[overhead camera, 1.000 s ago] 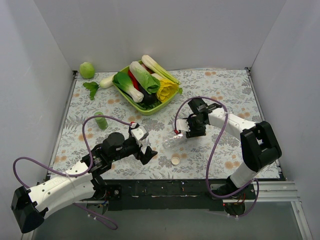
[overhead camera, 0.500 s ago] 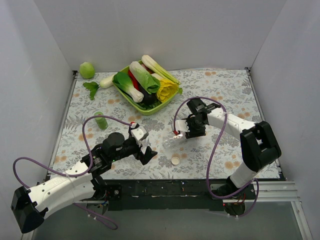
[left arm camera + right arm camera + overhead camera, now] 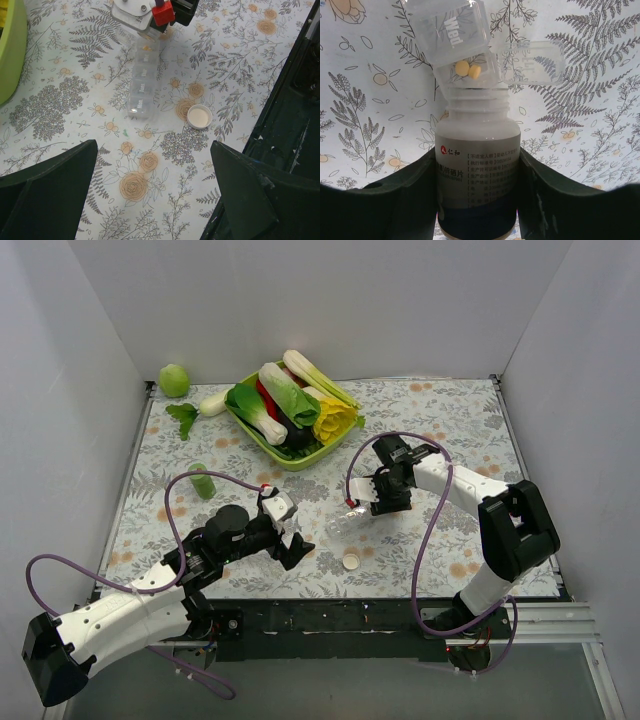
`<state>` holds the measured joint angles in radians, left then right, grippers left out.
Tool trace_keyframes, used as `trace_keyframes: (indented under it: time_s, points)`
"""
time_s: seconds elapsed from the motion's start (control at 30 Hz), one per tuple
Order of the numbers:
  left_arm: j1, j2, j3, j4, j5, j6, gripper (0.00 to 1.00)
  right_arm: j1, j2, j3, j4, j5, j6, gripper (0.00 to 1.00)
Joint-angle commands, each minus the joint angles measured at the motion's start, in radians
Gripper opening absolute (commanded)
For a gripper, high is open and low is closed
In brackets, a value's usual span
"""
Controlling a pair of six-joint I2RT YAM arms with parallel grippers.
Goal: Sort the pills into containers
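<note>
Floral cloth [image 3: 450, 430] over the table, white walls around. Against a second earlier, saw little change: held the right gripper [image 3: 378, 498] still, and kept the pill organiser [image 3: 142, 80] where it lay, mid-table between the arms. Found two yellow pills [image 3: 468, 69] lying in the open compartment under the mouth of the bottle [image 3: 477, 175]; judged that pour under way or just done, with the rest of the row apparently lidded. Held that bottle clamped between the right fingers, tipped at the strip. Left the left gripper [image 3: 154, 150] spread wide and empty above the cloth, near a loose white cap [image 3: 199, 116]. Read "Wed" on the neighbouring lid, fainter day names down the row, and "仁和" beside a red mark on the bottle label; could not make out the smaller print.
</note>
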<state>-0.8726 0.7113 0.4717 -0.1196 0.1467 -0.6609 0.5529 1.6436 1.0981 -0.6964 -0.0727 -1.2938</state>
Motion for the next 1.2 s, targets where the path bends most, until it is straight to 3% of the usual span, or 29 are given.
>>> trace_keyframes:
  time_s: [0.0,1.17]
  points:
    - [0.003,-0.016,0.007,-0.002,0.014,0.015,0.98,0.007,0.015,0.048,-0.023,0.014,0.002,0.01]
    - [0.003,-0.015,0.007,-0.003,0.014,0.017,0.98,0.008,0.002,0.04,-0.02,-0.032,0.048,0.01]
